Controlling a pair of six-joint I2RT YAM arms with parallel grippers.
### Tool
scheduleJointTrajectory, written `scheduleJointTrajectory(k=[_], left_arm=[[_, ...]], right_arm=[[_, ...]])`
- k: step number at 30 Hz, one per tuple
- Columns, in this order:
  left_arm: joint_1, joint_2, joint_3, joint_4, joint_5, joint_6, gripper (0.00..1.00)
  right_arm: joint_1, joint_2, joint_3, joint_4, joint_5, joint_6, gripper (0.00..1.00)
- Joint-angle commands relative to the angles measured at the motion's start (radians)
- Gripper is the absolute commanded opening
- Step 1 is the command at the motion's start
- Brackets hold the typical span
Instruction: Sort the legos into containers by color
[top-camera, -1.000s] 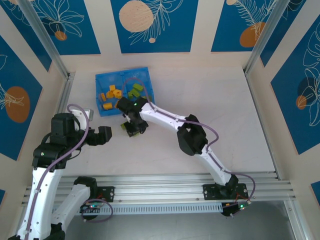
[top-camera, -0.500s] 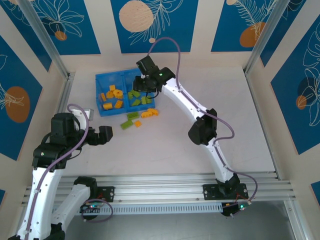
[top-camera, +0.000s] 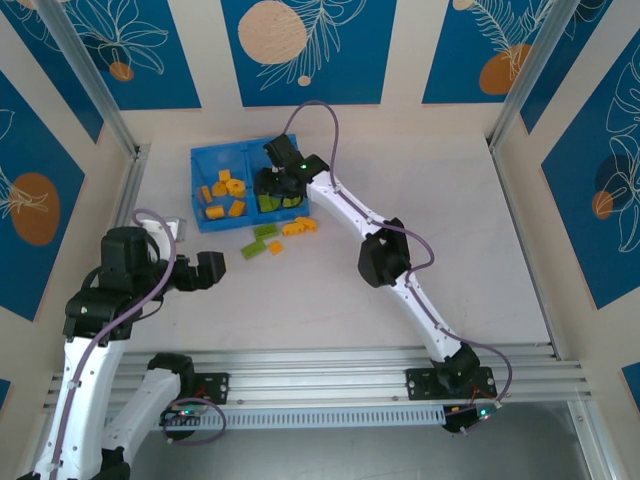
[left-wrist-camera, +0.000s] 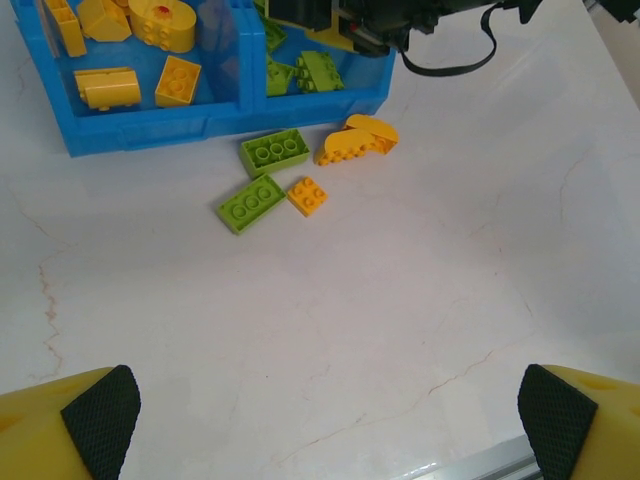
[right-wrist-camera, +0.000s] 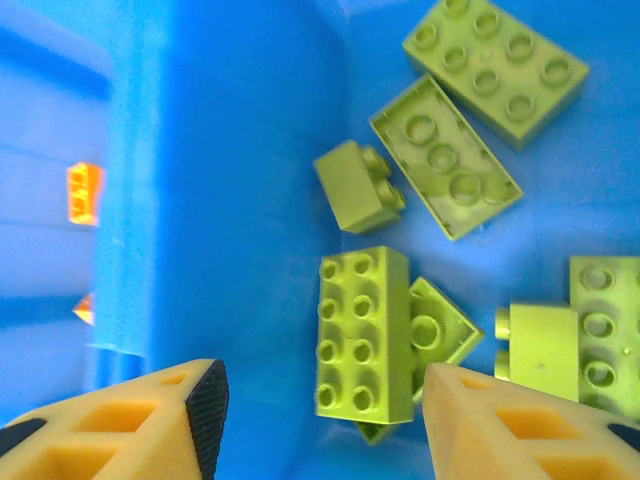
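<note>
Lying jumbled in blue tray (right-wrist-camera: 240, 150): lime legos (right-wrist-camera: 363, 333).

Bright, even light is falling from above on the white table (top-camera: 460, 210), leaving only faint, soft shadows. The right wrist view is rendering the blue tray (right-wrist-camera: 230, 150) oversaturated, its close-up edges going slightly soft

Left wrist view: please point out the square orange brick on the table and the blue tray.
square orange brick (left-wrist-camera: 307, 195), left wrist view, its studded top.
blue tray (left-wrist-camera: 140, 130), left wrist view, its near wall.
</note>
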Motion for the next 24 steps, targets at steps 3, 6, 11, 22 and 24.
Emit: scheduleJointTrajectory(k=[3, 6, 11, 22, 24], left_arm=[[-0.007, 0.012, -0.013, -0.002, 0.062, -0.024, 1.00], [-0.008, 0.047, -0.017, 0.030, 0.126, -0.061, 0.99], [-0.045, 0.135, -0.045, 0.123, 0.158, -0.145, 0.97], [-0.392, 0.662, 0.083, 0.218, -0.186, -0.174, 0.92], [-0.409, 0.772, 0.105, 0.246, -0.249, -0.181, 0.91]], right_arm=[[-0.007, -0.154, 0.044, -0.036, -0.051, 0.032, 0.63], [-0.006, -0.273, -0.022, -0.106, -0.046, 0.038, 0.71], [-0.020, -0.522, -0.290, -0.151, -0.055, 0.026, 0.85], [-0.086, -0.879, -0.819, -0.140, -0.037, 0.076, 0.97], [-0.088, -0.904, -0.860, -0.134, -0.036, 0.094, 0.97]])
